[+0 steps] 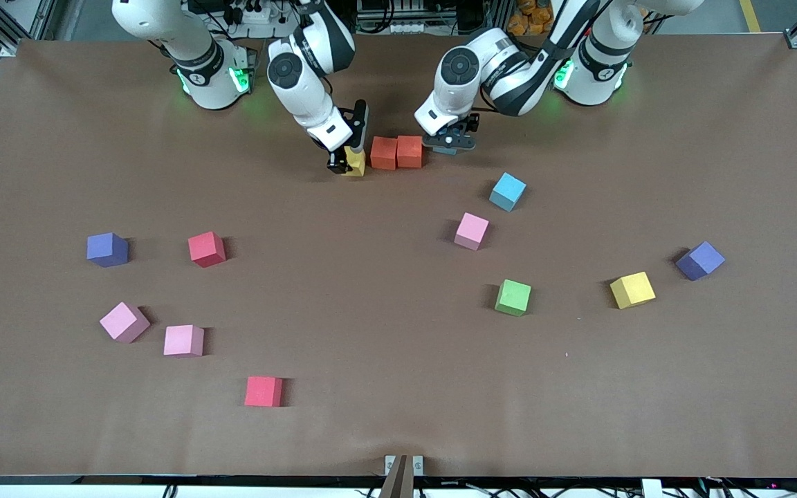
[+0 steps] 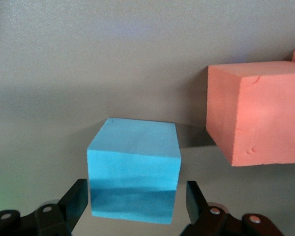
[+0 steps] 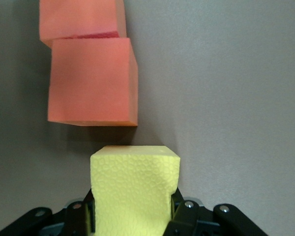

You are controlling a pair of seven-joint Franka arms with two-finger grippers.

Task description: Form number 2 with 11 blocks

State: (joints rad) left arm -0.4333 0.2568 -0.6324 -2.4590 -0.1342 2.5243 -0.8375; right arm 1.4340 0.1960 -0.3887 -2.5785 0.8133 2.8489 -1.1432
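Two orange blocks (image 1: 396, 152) (image 3: 91, 81) sit side by side on the table near the robots' bases; no number 2 shape shows. My right gripper (image 1: 344, 160) (image 3: 132, 206) is shut on a yellow block (image 1: 355, 162) (image 3: 135, 182), held at table level just off the orange pair's end toward the right arm. At the pair's other end my left gripper (image 1: 450, 144) (image 2: 136, 196) stands open, with its fingers (image 2: 77, 196) either side of a blue block (image 2: 135, 157) on the table. That blue block sits beside an orange block (image 2: 258, 118) with a gap between them.
Loose blocks lie nearer the front camera: light blue (image 1: 507, 191), pink (image 1: 471, 230), green (image 1: 512, 297), yellow (image 1: 632, 289) and purple (image 1: 700, 260) toward the left arm's end. Red (image 1: 206, 248), purple (image 1: 107, 249), two pink (image 1: 124, 321) (image 1: 183, 340) and red (image 1: 263, 391) lie toward the right arm's.
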